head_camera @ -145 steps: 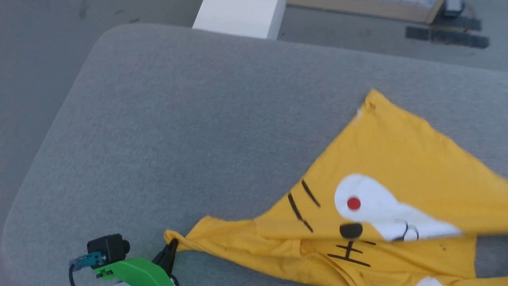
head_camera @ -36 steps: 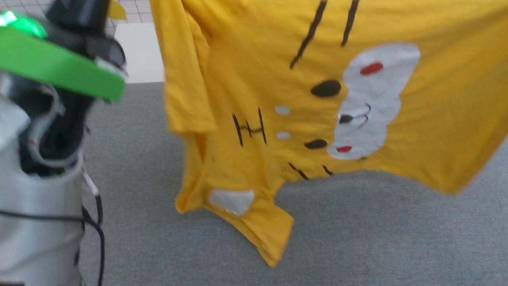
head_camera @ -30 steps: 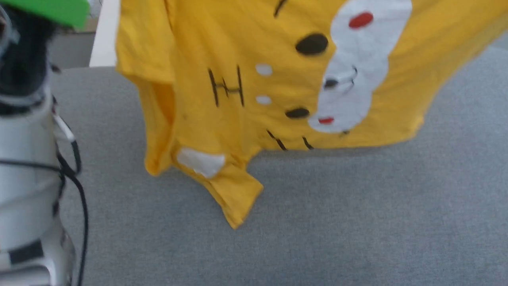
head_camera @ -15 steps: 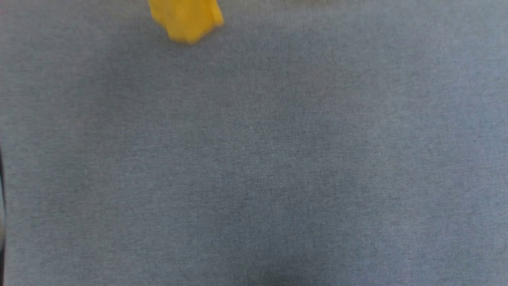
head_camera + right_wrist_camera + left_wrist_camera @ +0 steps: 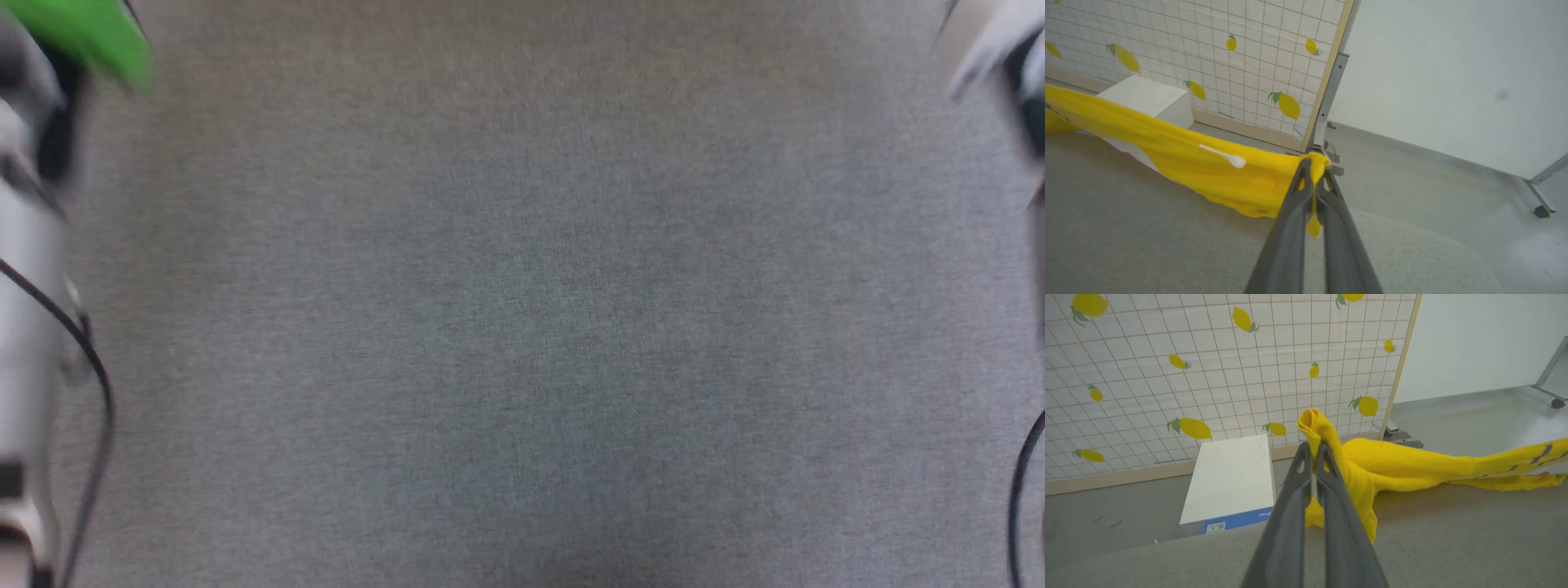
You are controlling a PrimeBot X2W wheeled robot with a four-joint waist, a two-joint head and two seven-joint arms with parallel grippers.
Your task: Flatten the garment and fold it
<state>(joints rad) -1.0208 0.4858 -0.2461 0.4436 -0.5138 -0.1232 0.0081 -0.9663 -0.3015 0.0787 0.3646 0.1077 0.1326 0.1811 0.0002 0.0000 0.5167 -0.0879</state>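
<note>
Overhead, in the head view, the grey table top is seen mid-frame, with a pale forearm (image 5: 24, 269) at the left edge.

Left wrist view: the left gripper (image 5: 1314, 446) is clamped on a corner of the garment (image 5: 1392, 461), which is stretched off to frame right.

Right wrist view: the right gripper (image 5: 1315, 167) is pinched on another corner, and the cloth runs to the upper left.

The long axis is judged to be slung between both grippers.

garment (image 5: 1392, 465): bright yellow with black marks and large white patches with red spots
left gripper (image 5: 1313, 447): dark grey
right gripper (image 5: 1314, 165): dark grey
table top (image 5: 522, 327): plain grey, a bit speckled
screen (image 5: 1147, 375): white with thin brown squares, yellow lemons, green leaves
box (image 5: 1229, 477): white with a blue strip on the low edge
wall (image 5: 1453, 61): plain white
floor (image 5: 1474, 416): light grey
arm cover (image 5: 82, 37): bright green
cable (image 5: 90, 367): black
</note>
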